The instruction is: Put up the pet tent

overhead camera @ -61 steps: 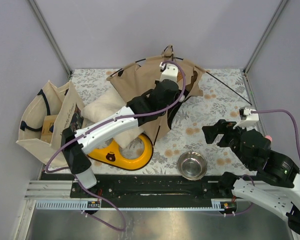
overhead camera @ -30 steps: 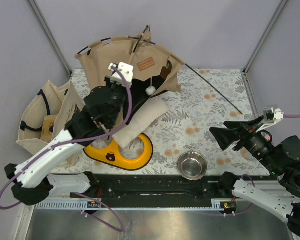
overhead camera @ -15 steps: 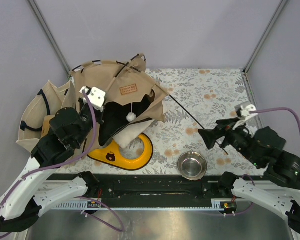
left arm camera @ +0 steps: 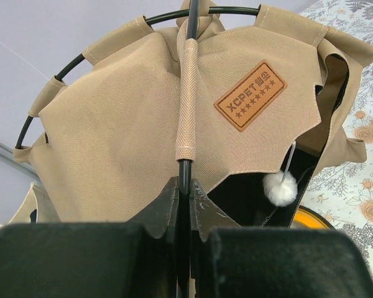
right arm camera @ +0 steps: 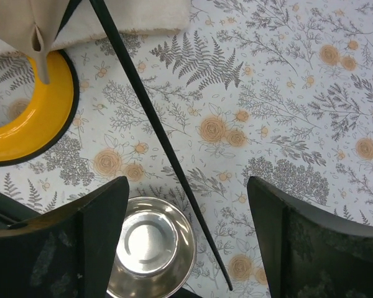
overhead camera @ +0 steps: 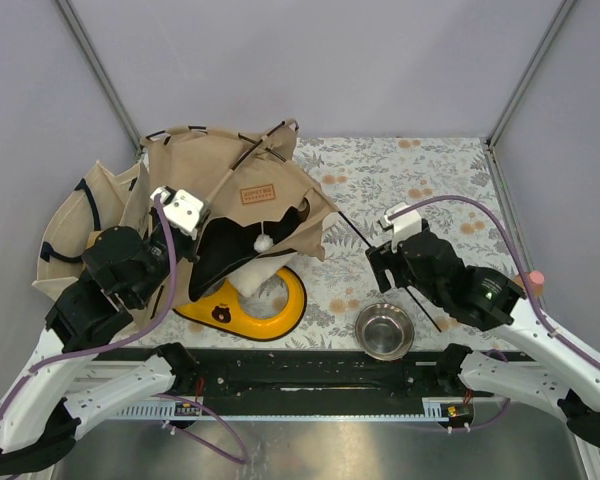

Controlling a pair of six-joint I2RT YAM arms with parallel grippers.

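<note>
Overhead, one tan canvas pet tent sits half-raised at the table's left rear, beside one cream tote bag and just behind one glossy yellow ring. One round steel bowl lies near the front.

At the left wrist, the left gripper is clenched on one thin black sleeved pole. One brown label patch and one fluffy white pompom show on the canvas.

At the right wrist, the right gripper stands released, its fingers wide either side of one bare pole, grasping nothing.

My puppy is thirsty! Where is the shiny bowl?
Top view: the shiny bowl sits near the table's front edge, right of the yellow ring, beside the black pole's tip.
</note>
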